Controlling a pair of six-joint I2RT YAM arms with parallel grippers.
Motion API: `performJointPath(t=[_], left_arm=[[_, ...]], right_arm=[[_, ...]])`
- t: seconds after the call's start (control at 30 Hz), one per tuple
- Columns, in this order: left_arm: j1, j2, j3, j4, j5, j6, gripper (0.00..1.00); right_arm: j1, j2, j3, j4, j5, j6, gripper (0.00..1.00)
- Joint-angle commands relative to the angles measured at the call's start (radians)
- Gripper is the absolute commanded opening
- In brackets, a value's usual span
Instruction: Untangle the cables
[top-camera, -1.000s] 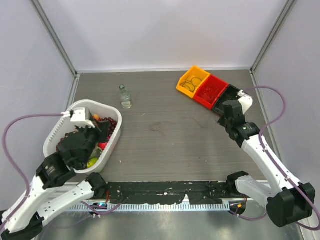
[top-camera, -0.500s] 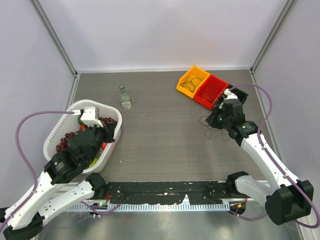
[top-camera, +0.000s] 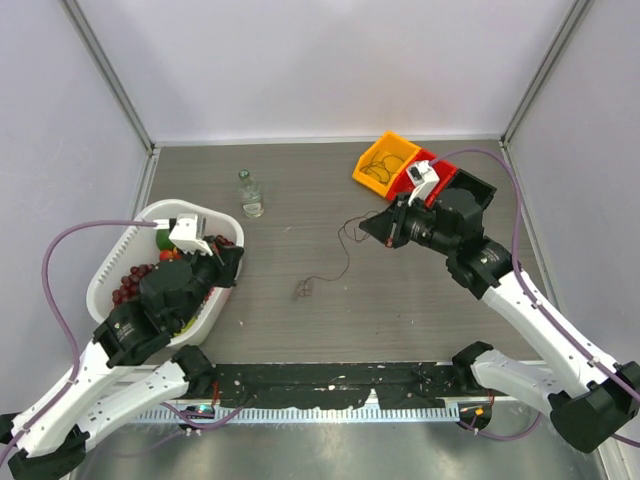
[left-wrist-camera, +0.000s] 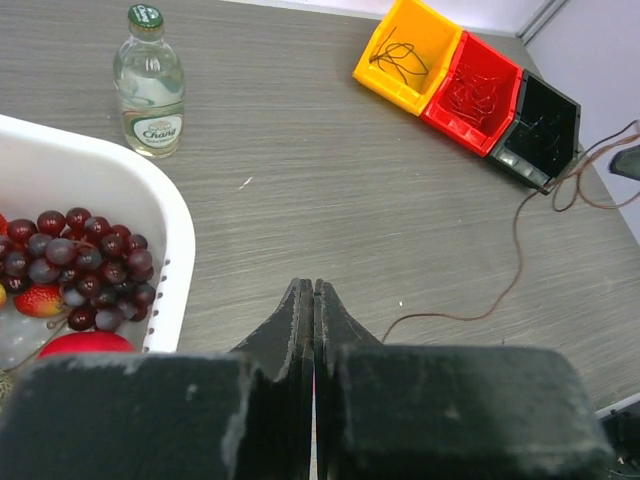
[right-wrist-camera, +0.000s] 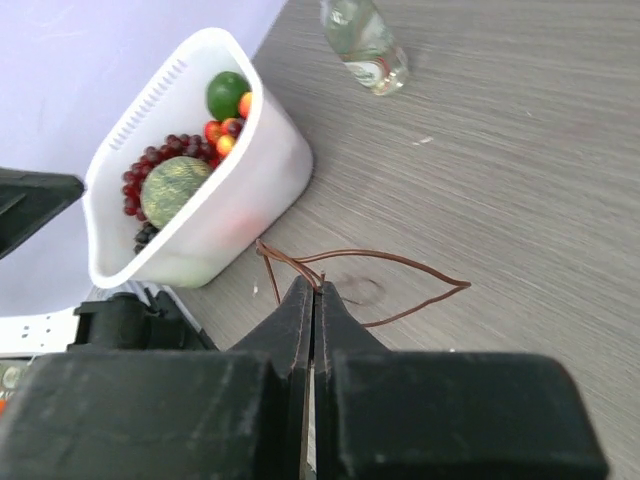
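Observation:
My right gripper (top-camera: 388, 231) is shut on a thin dark brown cable (top-camera: 346, 262) and holds it above the middle of the table. The cable trails down and left to a small curl on the wood. In the right wrist view the gripper (right-wrist-camera: 315, 287) pinches the cable (right-wrist-camera: 400, 262), which loops out in front of the tips. My left gripper (top-camera: 233, 262) is shut with nothing seen in it, beside the white basket; in its wrist view (left-wrist-camera: 313, 291) the brown cable (left-wrist-camera: 470, 316) lies to its right. More cables lie in the yellow bin (left-wrist-camera: 398, 55) and the red bin (left-wrist-camera: 475, 95).
A white basket (top-camera: 228, 283) of grapes and other fruit stands at the left. A small glass bottle (top-camera: 250, 194) stands at the back. Yellow (top-camera: 375, 150), red (top-camera: 443, 170) and black (top-camera: 478, 188) bins sit in a row at the back right.
My right gripper has moved left from the black bin towards the table's middle, drawing the brown cable out with it. My left gripper has sunk a little and shifted right.

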Motion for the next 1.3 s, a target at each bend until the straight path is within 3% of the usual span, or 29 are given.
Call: performJointPath(t=[0.0,0.3,0.47,0.57,0.87,0.93,0.97,1.1,1.27], left_arm=[[0.002,-0.014,-0.023,0.036,0.023,-0.037,0.0],[0.002,0.119,-0.046,0.088,0.114,-0.075,0.01],[0.002,0.259,-0.057,0.123,0.226,-0.112,0.08],[0.002,0.32,-0.075,0.152,0.281,-0.138,0.15],[0.002,0.278,-0.124,0.228,0.283,-0.179,0.15],[0.002,0.236,-0.127,0.22,0.26,-0.173,0.15],[0.0,0.21,-0.127,0.212,0.25,-0.172,0.15],[0.002,0.121,-0.139,0.174,0.209,-0.162,0.15],[0.002,0.047,-0.17,0.146,0.18,-0.155,0.16]], right_arm=[[0.001,0.046,0.012,-0.061,0.081,0.002,0.01],[0.001,0.163,-0.029,-0.137,0.083,-0.016,0.01],[0.002,0.239,-0.034,-0.166,0.108,-0.026,0.02],[0.014,0.279,-0.037,-0.157,0.048,-0.029,0.02],[0.25,0.52,0.04,-0.049,0.103,0.016,0.06],[0.293,0.586,0.089,-0.069,0.15,0.002,0.19],[0.313,0.623,0.12,-0.089,0.19,-0.018,0.33],[0.362,0.691,0.178,-0.146,0.327,-0.104,0.63],[0.395,0.744,0.221,-0.155,0.391,-0.141,0.67]])
